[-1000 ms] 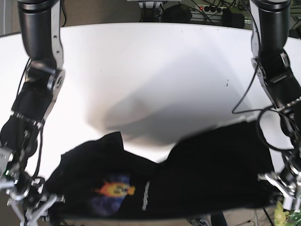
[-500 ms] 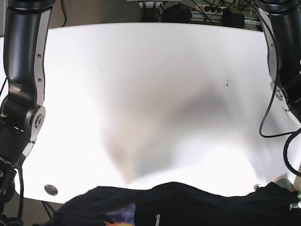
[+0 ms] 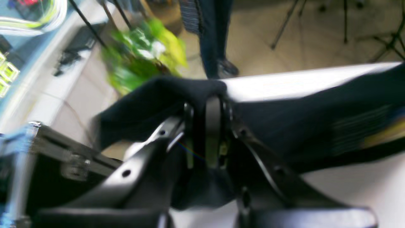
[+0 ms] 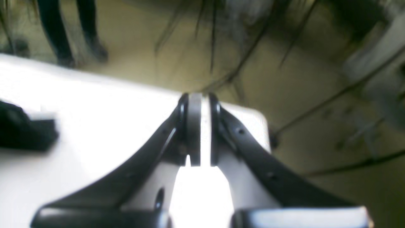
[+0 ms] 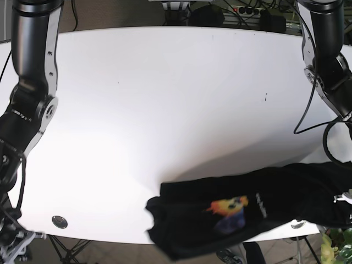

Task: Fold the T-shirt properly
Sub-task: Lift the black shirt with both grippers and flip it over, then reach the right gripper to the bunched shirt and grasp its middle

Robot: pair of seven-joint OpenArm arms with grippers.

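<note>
The black T-shirt (image 5: 247,214) with an orange-and-blue print hangs bunched in the air over the table's front right, one end curling over the near edge. My left gripper (image 3: 212,101) is shut on a fold of the T-shirt (image 3: 316,120) at the table's right front corner; in the base view it sits at the far right edge (image 5: 344,201). My right gripper (image 4: 198,101) is shut with nothing between its fingers, above the white table's corner. A scrap of the T-shirt (image 4: 22,129) shows far to its left. In the base view the right gripper (image 5: 14,242) hangs off the front left.
The white table (image 5: 165,99) fills the base view. A small metal disc (image 5: 59,221) sits near its front left edge. A green plant (image 3: 142,53) and a person's legs (image 3: 212,38) stand on the floor beyond the table. Cables and boxes (image 5: 242,14) lie behind it.
The T-shirt, stretched between both grippers along the front edge, has swung to the front right. The right gripper no longer holds it and sits off the left front.
</note>
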